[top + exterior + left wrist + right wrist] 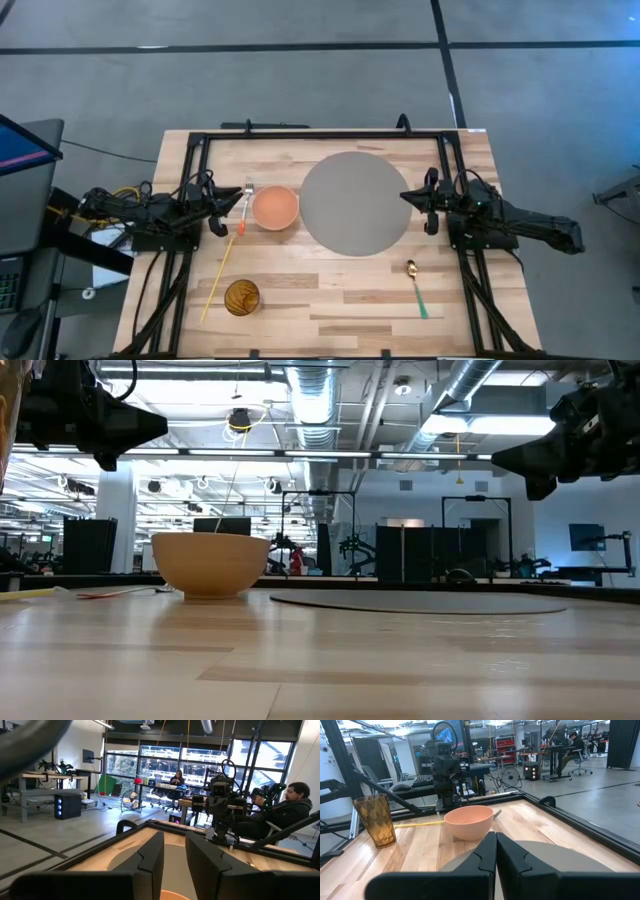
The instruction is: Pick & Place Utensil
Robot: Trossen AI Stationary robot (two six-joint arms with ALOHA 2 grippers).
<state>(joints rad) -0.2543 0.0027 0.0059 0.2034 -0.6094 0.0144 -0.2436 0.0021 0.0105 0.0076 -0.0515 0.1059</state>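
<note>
The spoon (415, 285), with a gold bowl and green handle, lies flat on the wood near the table's near right edge. A fork (245, 205) with an orange handle lies just left of the salmon bowl (275, 208). The round grey mat (356, 203) sits mid-table. My left gripper (240, 198) hovers left of the bowl, over the fork, its fingers a narrow gap apart (175, 837). My right gripper (403, 195) hovers at the mat's right edge, shut (496, 836). Neither gripper touches anything.
An amber glass (241, 297) stands near the table's near left edge, with a long yellow stick (218, 278) lying beside it. A black frame (320, 132) borders the table's far side. People sit in the room beyond (295, 805). Bare wood lies between the glass and the spoon.
</note>
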